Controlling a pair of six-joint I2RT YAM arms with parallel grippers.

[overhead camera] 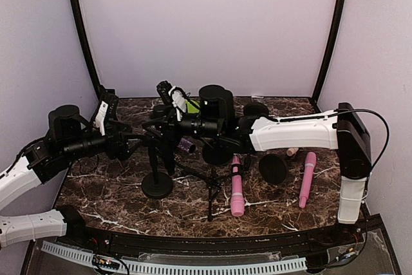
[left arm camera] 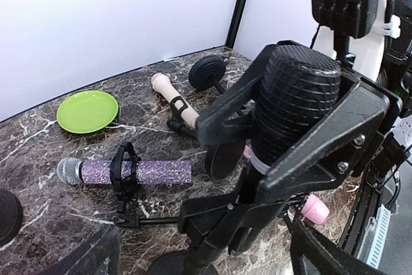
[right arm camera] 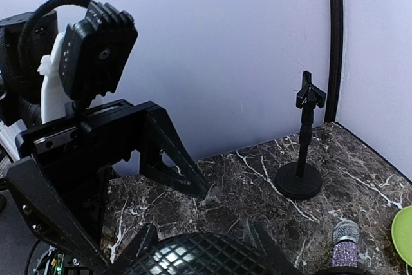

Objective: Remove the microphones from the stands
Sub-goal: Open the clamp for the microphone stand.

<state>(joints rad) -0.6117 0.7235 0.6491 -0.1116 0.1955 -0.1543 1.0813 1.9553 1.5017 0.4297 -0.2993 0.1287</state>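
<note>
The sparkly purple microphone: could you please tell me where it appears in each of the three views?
Top external: the purple microphone is a small purple patch at centre, mostly hidden under the arms.
Left wrist: lower left, lying in a black clip, silver head pointing left.
Right wrist: its silver head and part of its purple body, at the bottom edge towards the right.
Shared landmark: the green plate near it.
</note>
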